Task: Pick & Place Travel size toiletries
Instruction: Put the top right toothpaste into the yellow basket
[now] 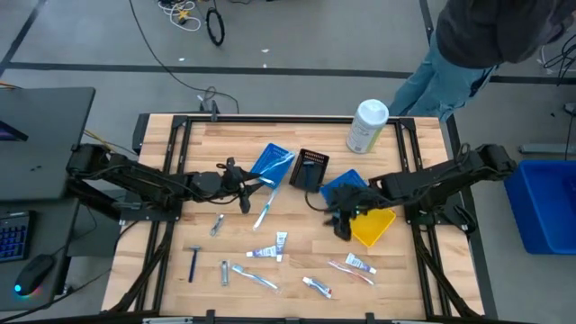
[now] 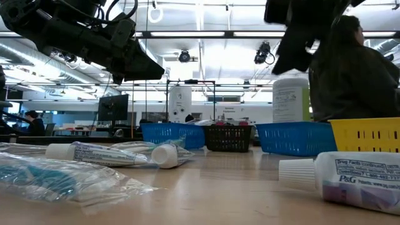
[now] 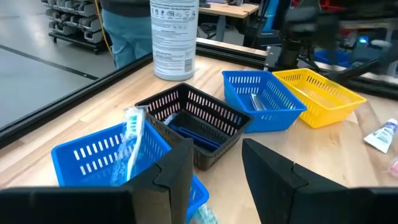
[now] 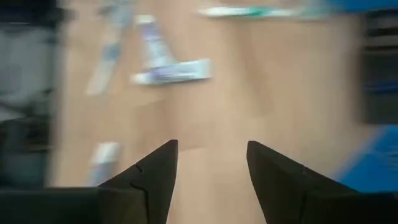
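Several toiletries lie loose on the near half of the table: toothpaste tubes [image 1: 270,252] [image 4: 168,68], wrapped toothbrushes [image 1: 256,279] and a blue razor [image 1: 193,263]. One wrapped toothbrush [image 1: 264,209] [image 3: 132,142] leans with its head on the rim of the left blue tray [image 1: 273,162]; its other end is inside the tray. My left gripper [image 1: 241,187] [image 3: 216,155] hovers open and empty beside that tray. My right gripper [image 1: 342,220] [image 4: 211,155] is open and empty over bare wood by the yellow tray [image 1: 373,225], pointing toward the tubes.
A black tray [image 1: 309,169] [image 3: 193,118] with dark-blue items inside stands between the left blue tray and a second blue tray [image 1: 342,184] [image 3: 264,99]. The white canister [image 1: 367,126] stands at the far edge. A person [image 1: 468,45] is beyond the far right corner.
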### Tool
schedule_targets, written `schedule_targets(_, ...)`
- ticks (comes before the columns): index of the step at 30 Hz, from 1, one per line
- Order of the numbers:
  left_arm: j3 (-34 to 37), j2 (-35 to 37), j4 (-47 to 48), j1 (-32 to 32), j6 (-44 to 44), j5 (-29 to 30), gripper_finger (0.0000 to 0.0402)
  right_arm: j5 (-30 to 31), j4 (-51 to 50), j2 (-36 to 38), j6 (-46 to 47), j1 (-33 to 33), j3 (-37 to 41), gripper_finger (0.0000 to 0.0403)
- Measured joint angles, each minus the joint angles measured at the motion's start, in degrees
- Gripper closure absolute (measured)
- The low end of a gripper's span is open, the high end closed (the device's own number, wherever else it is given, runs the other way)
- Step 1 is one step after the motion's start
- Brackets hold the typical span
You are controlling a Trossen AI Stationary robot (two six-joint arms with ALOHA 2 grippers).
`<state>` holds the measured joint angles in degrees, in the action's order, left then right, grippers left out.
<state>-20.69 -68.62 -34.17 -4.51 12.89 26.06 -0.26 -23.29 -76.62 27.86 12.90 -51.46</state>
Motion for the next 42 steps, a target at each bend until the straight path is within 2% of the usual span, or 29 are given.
schedule_targets(2, 0.0, 0.0, 0.02, 0.0, 0.02, -0.09, 0.0255, -2.23, 0.89, -0.06, 1.48, 2.36, 0.0, 0.0201)
schedule_targets(5, 0.0, 0.0, 0.14, 0.0, 0.0, -0.15, 0.0255, -2.39, -0.76, -0.36, 5.02, 6.81, 0.0, 0.0207)
schedule_targets(13, 0.0, 0.0, 0.46, 0.0, 0.01, 0.08, 0.0255, -2.59, -12.43, -3.25, 24.9, 21.69, 0.02, 0.0215)
schedule_targets(19, -0.02, 0.0, 0.22, 0.0, 0.23, 2.69, 0.0255, 0.54, -13.82, -8.94, 27.84, 29.73, 0.02, 0.0204)
schedule_targets(28, -0.02, 0.0, 0.2, 0.0, 1.56, 4.36, 0.0255, 2.19, -16.72, -16.55, 32.14, 32.33, 0.02, 0.0219)
schedule_targets(37, -0.02, 0.0, 0.2, 0.0, 2.95, 4.61, 0.0255, 2.19, -15.23, -21.21, 29.29, 32.94, -0.22, 0.0216)
schedule_targets(42, -0.02, 0.0, 0.06, 0.0, 2.92, 4.59, 0.0255, 2.25, -15.35, -21.04, 29.71, 32.92, -0.11, 0.0249)
